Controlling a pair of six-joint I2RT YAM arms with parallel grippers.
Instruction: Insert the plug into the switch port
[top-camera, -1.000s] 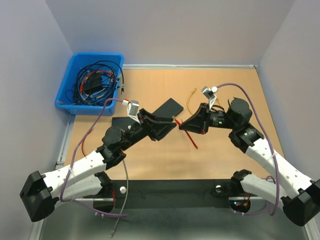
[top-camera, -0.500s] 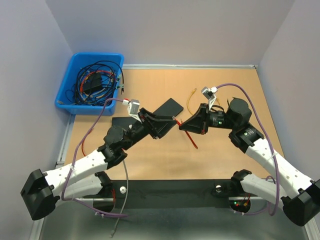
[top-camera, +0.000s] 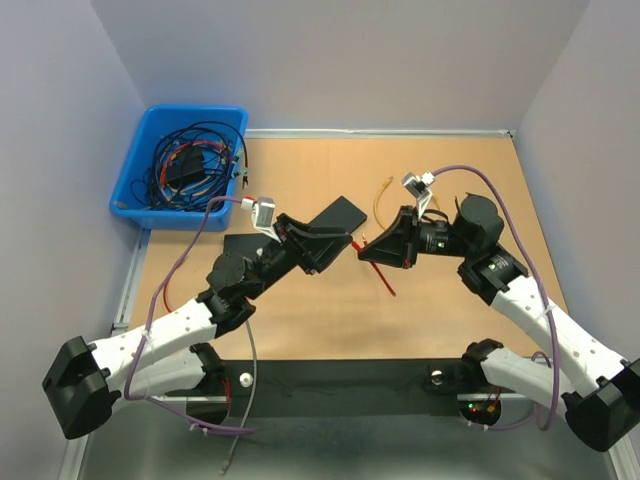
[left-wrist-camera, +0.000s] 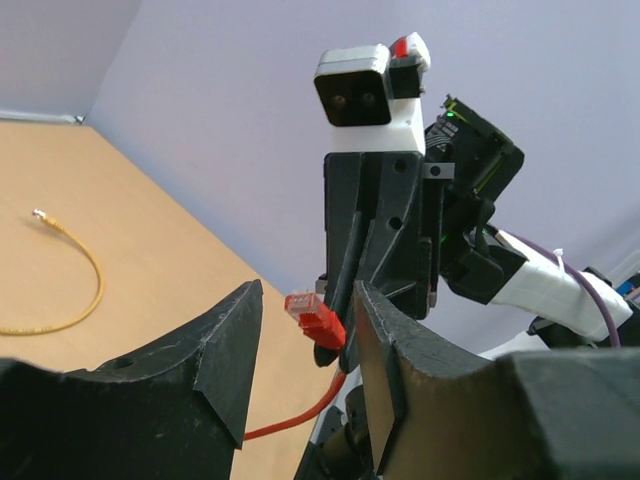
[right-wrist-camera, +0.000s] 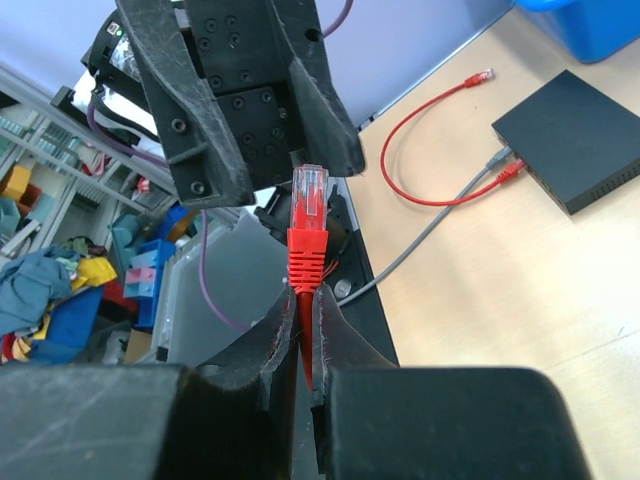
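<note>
The table (top-camera: 450, 180) is smooth tan board, walled by plain pale panels; at its far-left corner sits a glossy blue plastic bin (top-camera: 195, 110) holding a tangle of thin dark cables (top-camera: 190, 165). A thin yellow cable (left-wrist-camera: 97, 275) curls in a loose arc on the bare board.

The plug (right-wrist-camera: 308, 235) is a small clear plastic connector, squared at the tip, with a ribbed red rubber boot behind it; it is off the table, in the air between the two arms near the middle of the workspace. The right gripper (right-wrist-camera: 305, 300) has its matte black, wedge-shaped fingers pressed together on the tail of that boot, so the plug stands straight up out of the pinch; its red cable (top-camera: 384, 280) hangs down in the air below.

The left gripper (left-wrist-camera: 305, 300) faces it just beside, its angular black fingers standing apart with nothing between them; from the left wrist the plug shows through that gap, tilted, and touching neither finger.

The switch (right-wrist-camera: 570, 150) is a flat, sharp-cornered matte black box lying on the board towards the bin, with leads (right-wrist-camera: 503, 170) already seated along one edge; the plug is well apart from it. From above, two flat dark shapes lie near the left arm, and which of them is the switch is hard to tell.
</note>
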